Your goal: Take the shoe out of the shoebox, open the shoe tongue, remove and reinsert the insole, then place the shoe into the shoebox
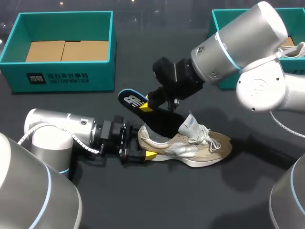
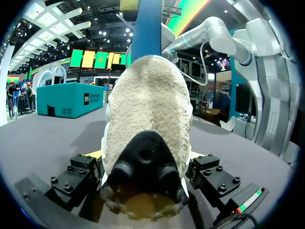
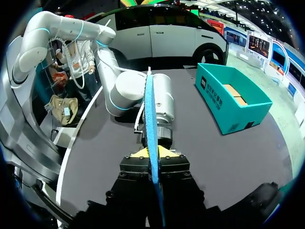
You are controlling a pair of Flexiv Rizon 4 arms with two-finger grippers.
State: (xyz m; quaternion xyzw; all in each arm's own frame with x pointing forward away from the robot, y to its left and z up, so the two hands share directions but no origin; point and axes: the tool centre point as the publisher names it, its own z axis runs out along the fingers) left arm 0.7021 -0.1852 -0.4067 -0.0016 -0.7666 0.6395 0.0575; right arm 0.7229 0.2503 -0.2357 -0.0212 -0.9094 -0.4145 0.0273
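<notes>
While left end effector (image 1: 141, 142) clamps heel of shoe (image 1: 196, 146), right end effector (image 1: 145, 102) pinches insole (image 1: 129, 99) above it.

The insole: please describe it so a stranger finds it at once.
On the dark table, find the beige shoe in the middle. Above its heel, the right tool holds the insole: the only thin, flat blue piece with a white logo.

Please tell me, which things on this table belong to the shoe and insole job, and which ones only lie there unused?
Job in hand:
shoe, heel in the left pincer
insole, in the right pincer
shoebox, far left, no shoe inside

Lying about:
second box, far right
other shoe inside it
</notes>
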